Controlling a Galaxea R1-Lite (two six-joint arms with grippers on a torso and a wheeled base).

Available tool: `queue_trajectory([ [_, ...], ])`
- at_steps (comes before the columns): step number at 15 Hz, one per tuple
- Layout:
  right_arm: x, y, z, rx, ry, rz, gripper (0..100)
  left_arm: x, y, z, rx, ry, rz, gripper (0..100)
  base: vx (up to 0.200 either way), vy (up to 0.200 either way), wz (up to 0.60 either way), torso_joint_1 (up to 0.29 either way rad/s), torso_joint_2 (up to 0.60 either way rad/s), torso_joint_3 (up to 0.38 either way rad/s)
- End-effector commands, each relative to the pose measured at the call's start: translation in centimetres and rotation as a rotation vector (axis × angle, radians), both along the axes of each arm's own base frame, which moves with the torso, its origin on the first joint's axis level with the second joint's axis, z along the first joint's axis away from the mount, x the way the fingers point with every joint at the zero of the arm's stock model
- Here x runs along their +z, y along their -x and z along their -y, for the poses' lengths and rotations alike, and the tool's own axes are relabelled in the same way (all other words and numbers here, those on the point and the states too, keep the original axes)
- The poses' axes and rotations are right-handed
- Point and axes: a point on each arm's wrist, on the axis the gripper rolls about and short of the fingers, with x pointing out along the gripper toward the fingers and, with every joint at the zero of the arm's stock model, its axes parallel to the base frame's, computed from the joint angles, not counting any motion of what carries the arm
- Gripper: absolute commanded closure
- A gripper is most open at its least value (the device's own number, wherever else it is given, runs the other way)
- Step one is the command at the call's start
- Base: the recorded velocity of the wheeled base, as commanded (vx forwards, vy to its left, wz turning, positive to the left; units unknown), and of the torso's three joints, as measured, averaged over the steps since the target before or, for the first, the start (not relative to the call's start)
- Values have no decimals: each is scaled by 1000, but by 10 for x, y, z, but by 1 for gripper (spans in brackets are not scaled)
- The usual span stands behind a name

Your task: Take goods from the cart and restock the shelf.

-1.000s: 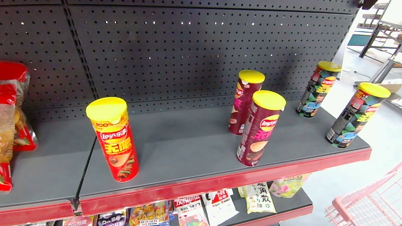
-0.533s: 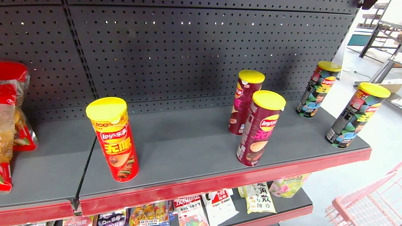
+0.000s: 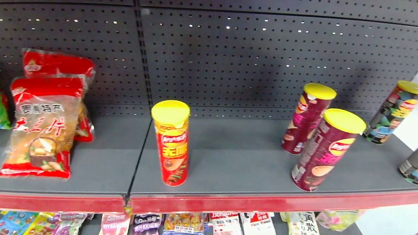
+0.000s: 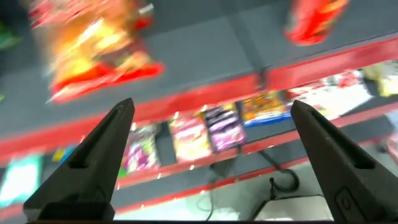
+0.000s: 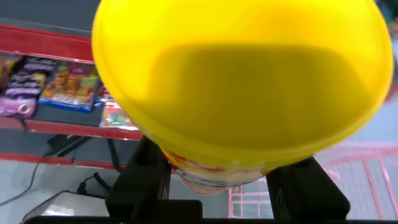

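- Step in hand: carrying. The right gripper is closed around a yellow-lidded can, its fingers on the body below the lid. The can is low on the robot's right, in front of the shelf and not yet over it, with the cart nearby.
- The left gripper is spread wide and holds nothing.
- Next, probably: lift the can above the red front rim and set it upright near the matching red can.
- In the way: 2 maroon cans and 2 dark cans on the right; bags on the left. The stretch between the red and maroon cans is bare.
- Packets sit on the shelf below.
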Motion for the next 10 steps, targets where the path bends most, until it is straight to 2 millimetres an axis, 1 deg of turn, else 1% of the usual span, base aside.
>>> queue_trajectory([
  [1,0,-1,0,2,0,-2,100,0,0,0,1,-1,-3,0,0,0,600,-2,12,7],
  [2,1,-1,0,8,-1,-4,100,0,0,0,0,-2,2,0,0,0,600,-2,-7,2],
  [3,1,-1,0,8,-1,-4,100,0,0,0,0,-2,2,0,0,0,0,0,0,0],
  [4,7,-4,-2,43,-11,1,100,-1,3,1,1,-8,18,0,0,0,0,0,0,0],
  [6,29,-18,-8,105,-20,14,100,-5,9,2,-3,-19,43,0,0,0,0,0,0,0],
  [7,48,-38,-16,169,-41,27,100,-13,14,3,-1,-24,59,0,0,0,0,0,0,0],
  [8,56,-45,-20,200,-48,37,100,-16,17,4,0,-33,69,0,0,0,0,0,0,0],
  [9,71,-67,-34,280,-67,61,100,-26,23,5,-6,-62,91,0,0,0,0,0,0,0],
  [10,74,-77,-41,303,-73,59,100,-30,24,6,-8,-76,95,0,0,0,0,0,0,0],
])
